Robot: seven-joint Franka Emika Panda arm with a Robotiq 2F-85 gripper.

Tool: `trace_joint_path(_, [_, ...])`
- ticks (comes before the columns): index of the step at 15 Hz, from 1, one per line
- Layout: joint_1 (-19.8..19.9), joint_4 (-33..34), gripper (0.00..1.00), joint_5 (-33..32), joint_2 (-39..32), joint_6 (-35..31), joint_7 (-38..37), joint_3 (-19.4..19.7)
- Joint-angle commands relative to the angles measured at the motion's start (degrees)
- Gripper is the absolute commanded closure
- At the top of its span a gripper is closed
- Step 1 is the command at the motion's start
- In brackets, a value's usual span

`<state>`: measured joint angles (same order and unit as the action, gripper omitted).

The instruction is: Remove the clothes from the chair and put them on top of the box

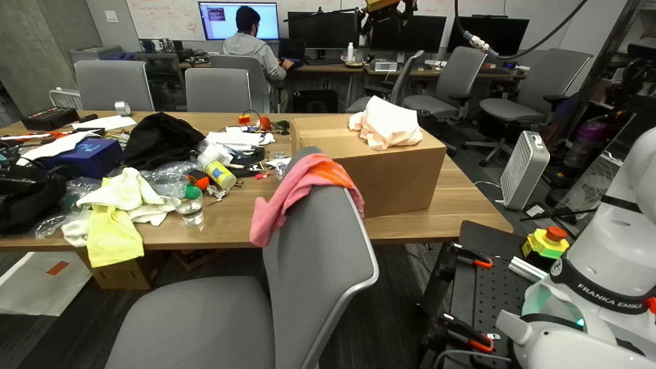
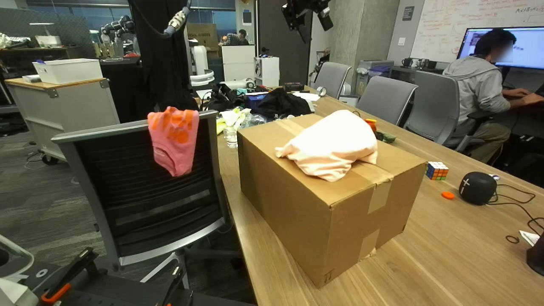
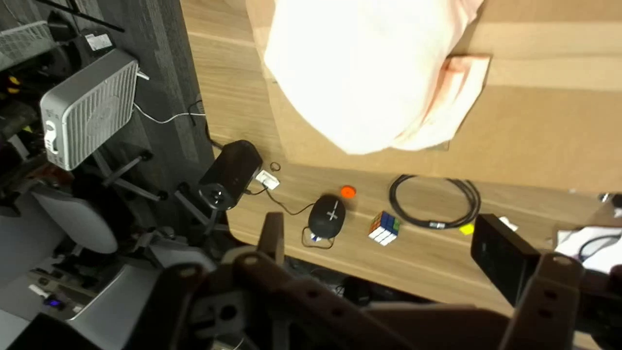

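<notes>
In an exterior view the pink-and-orange garment (image 1: 302, 177) hangs over the back of the office chair (image 1: 325, 243), well below the gripper (image 1: 385, 18) and, I think, also off to its side. In an exterior view its longer direction runs downward, with the cardboard box (image 2: 284, 195) near. In the wrist view the fingers (image 3: 503, 257) stand wide apart, they hold nothing and touch nothing

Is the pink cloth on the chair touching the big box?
Apart: in an exterior view, table shows between the box and the chair back holding the pink cloth.
</notes>
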<state>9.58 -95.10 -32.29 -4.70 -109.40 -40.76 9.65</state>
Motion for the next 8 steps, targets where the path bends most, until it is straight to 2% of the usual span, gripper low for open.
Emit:
trace_joint_path(1, [-1.21,-10.45,0.0,2.18,7.36,0.31,8.42,-0.76])
trace_joint_path(8, [-3.48,-28.74,0.0,7.1,17.42,3.51,20.95,-4.43])
